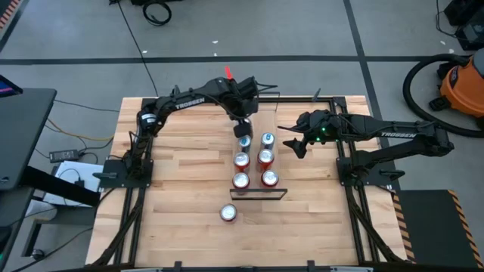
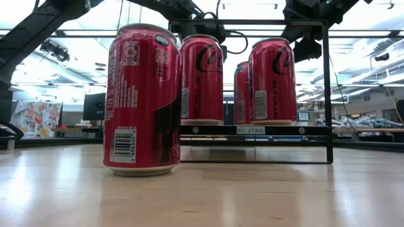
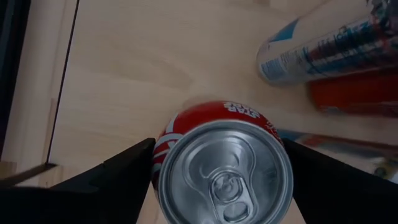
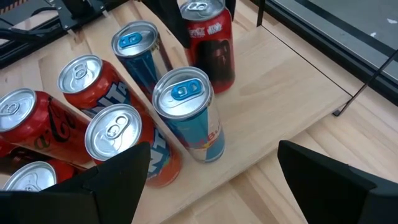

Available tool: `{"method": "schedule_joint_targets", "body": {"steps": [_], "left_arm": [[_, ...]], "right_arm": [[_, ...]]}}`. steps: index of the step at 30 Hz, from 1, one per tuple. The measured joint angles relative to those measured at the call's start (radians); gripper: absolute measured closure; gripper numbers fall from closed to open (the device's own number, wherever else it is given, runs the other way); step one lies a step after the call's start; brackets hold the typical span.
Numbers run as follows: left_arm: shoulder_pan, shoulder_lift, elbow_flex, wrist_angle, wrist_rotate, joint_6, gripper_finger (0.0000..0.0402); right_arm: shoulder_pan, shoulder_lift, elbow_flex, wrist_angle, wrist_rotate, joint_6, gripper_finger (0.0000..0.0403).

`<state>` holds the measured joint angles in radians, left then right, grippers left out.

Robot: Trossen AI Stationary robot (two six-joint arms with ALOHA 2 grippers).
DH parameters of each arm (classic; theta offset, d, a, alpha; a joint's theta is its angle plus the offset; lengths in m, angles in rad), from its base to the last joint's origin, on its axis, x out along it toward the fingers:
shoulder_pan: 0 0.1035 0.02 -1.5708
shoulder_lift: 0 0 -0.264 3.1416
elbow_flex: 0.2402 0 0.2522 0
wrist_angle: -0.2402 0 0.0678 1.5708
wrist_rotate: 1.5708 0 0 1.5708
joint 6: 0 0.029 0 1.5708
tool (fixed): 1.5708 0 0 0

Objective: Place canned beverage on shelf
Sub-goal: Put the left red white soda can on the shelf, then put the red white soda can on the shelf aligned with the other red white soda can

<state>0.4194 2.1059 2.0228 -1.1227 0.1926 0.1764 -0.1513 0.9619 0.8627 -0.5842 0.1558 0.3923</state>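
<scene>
Placing step in hand: red can (image 3: 224,165) flanked by left gripper (image 1: 243,125), fingers wide, can stood at far end of shelf (image 4: 273,93). Grip not confirmed. Right gripper (image 1: 297,143) hangs beside shelf, wide, empty. Next judged: straight lift clear; 1 can (image 1: 228,214) left on table.

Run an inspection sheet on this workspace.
Surface: wooden table, bare around the shelf.
Job's things: shelf holds six cans in two rows, plus a red can at its far end; one loose can stands on the table.
Clutter: nothing seen.
Grippers: left gripper at the red can; right gripper open, empty, beside the shelf.
Cables: black cable on the floor.
Surroundings: orange vacuum.
</scene>
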Motion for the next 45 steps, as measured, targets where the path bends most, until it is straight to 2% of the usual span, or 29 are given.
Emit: {"method": "schedule_joint_targets", "body": {"steps": [13, 19, 26, 31, 34, 38, 45], "left_arm": [[0.0, -0.003, 0.008, 0.03, -0.001, 0.0, 0.0011], [-0.003, -0.005, 0.125, -0.003, -0.029, 0.002, 0.001], [-0.043, -0.007, 0.336, -0.087, -0.065, -0.027, 0.001], [-0.167, -0.123, 0.291, -0.156, -0.037, -0.162, 0.001], [-0.268, -0.161, 0.291, -0.237, -0.036, -0.229, 0.0011], [-0.413, -0.173, 0.282, -0.303, -0.045, -0.434, 0.0011], [-0.702, -0.166, 0.145, -0.29, -0.179, -0.784, 0.0013]], "right_arm": [[0.0, 0.0, 0.0, 0.0, 0.0, 0.0, 0.0039], [0.0, 0.0, 0.0, 0.0, 0.0, 0.0, 0.0039], [0.0, -0.003, 0.0, -0.011, -0.006, 0.0, 0.0039], [0.01, -0.041, 0.006, -0.022, -0.07, 0.015, 0.0039], [0.039, -0.072, 0.021, -0.017, -0.047, 0.02, 0.0039], [0.069, -0.099, 0.022, -0.018, -0.03, 0.005, 0.0039], [0.149, -0.108, 0.022, -0.045, 0.007, -0.003, 0.0039]]}}
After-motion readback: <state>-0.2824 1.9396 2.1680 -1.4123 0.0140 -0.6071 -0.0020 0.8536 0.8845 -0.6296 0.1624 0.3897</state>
